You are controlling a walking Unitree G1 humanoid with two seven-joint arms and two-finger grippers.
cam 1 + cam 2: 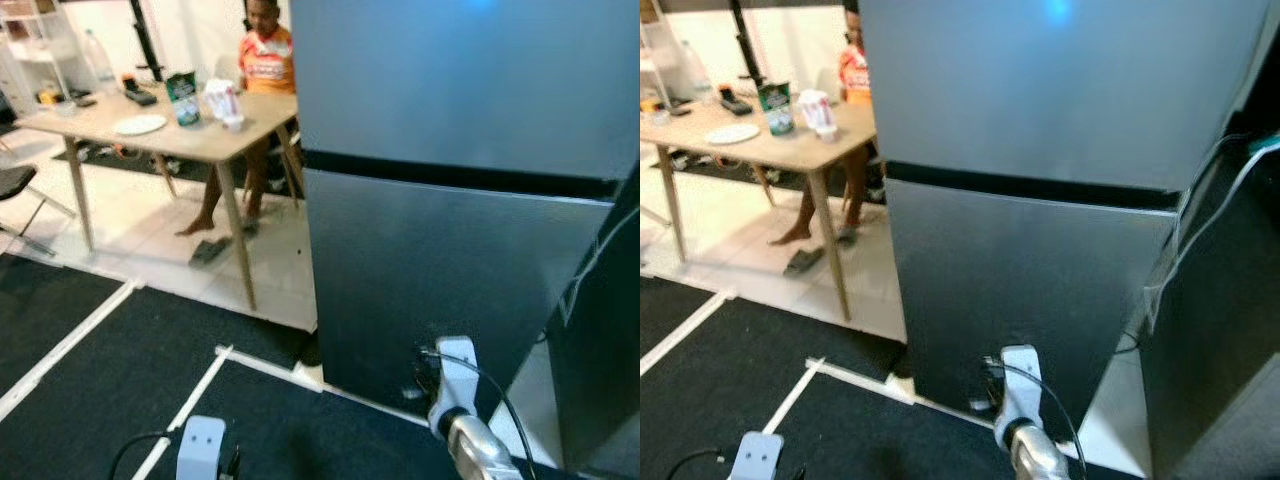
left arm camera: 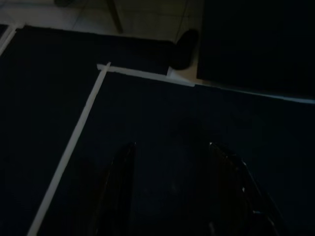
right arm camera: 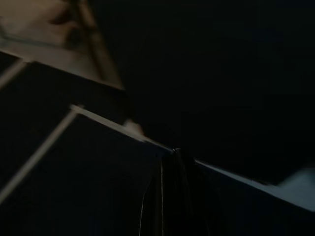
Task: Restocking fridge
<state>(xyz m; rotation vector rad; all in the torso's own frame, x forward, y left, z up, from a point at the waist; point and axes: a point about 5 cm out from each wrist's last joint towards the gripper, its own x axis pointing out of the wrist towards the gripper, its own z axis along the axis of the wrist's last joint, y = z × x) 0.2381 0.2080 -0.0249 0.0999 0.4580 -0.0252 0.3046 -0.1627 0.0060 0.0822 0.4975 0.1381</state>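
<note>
Fridge [image 1: 450, 260] stands shut dead ahead, so I'd step closer and raise my right gripper [image 3: 170, 196], fingers together, toward the door's edge, while my left gripper [image 2: 177, 191] hangs spread apart over the floor.

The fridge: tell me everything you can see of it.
The fridge is a tall grey metallic-looking unit with two doors, upper and lower, split by a dark horizontal gap. Both doors are shut. It stands upright at the edge of the dark carpet. A blue glint shows near the top.
</note>
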